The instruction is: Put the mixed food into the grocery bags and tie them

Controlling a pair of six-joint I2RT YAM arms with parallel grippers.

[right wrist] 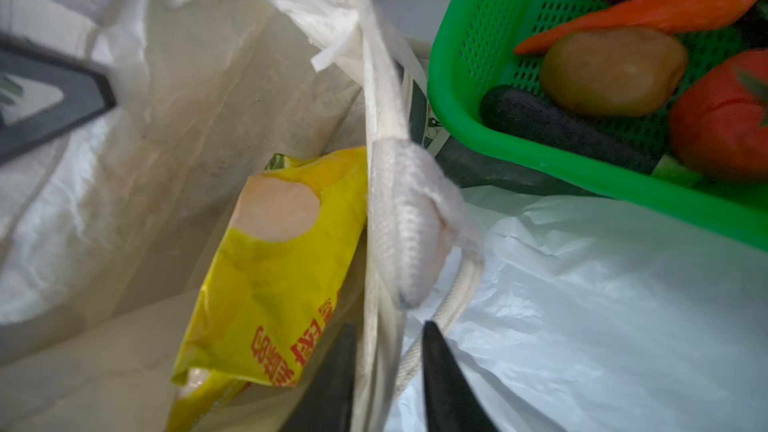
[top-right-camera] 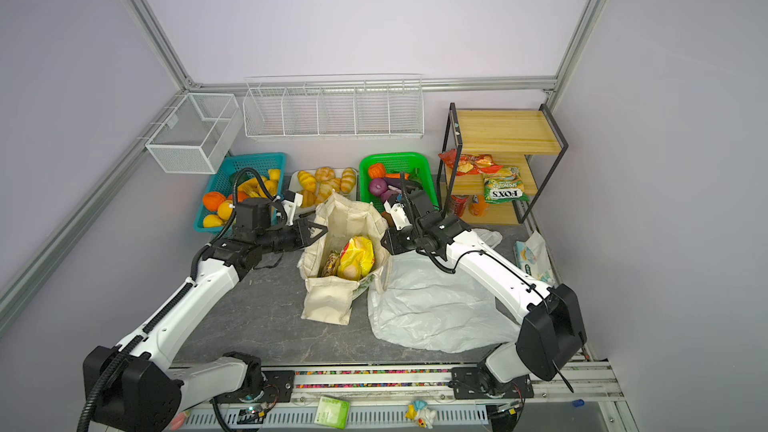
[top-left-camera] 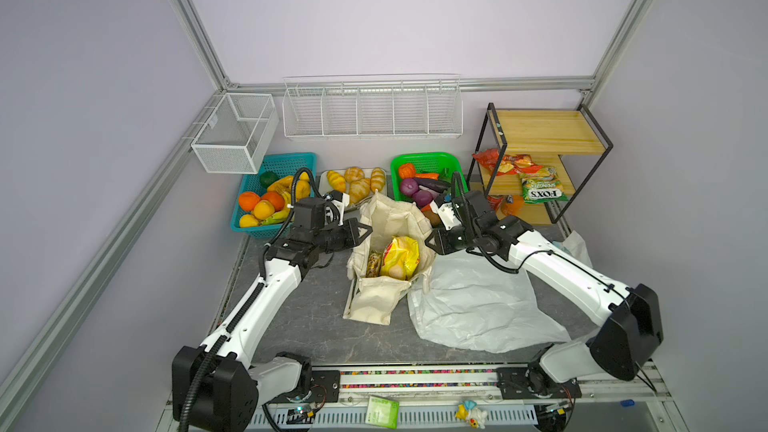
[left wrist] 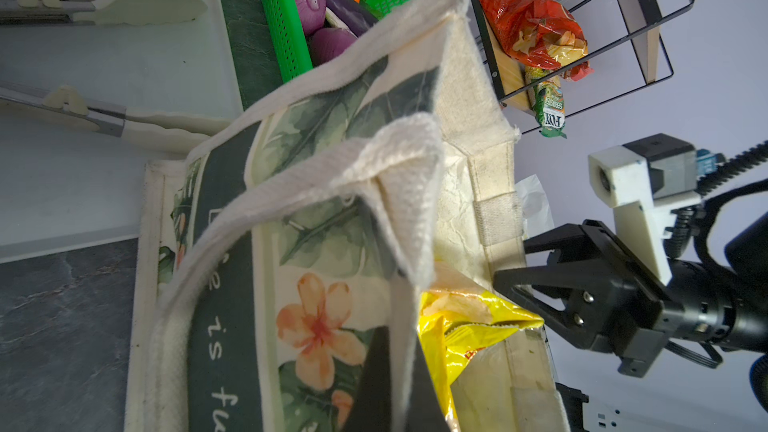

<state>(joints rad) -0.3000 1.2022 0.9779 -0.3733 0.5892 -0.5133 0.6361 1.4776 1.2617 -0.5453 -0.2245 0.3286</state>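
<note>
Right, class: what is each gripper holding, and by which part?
The left gripper is shut on the canvas tote, pinching the rim nearest it. The right gripper straddles the opposite rim; it is not clamped yet.

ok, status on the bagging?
Left gripper shut on canvas tote rim. Right gripper open, straddling opposite rim. Yellow snack packet inside, tote untied. Plastic bag lies flat beside.

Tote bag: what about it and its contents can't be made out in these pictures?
Bottom of the tote: in both top views, hidden by the yellow packet and the walls.
Brown patterned item beside the packet: top views, too small to identify.
Packet's lettering: right wrist view, blurred, partly behind the rim.
</note>
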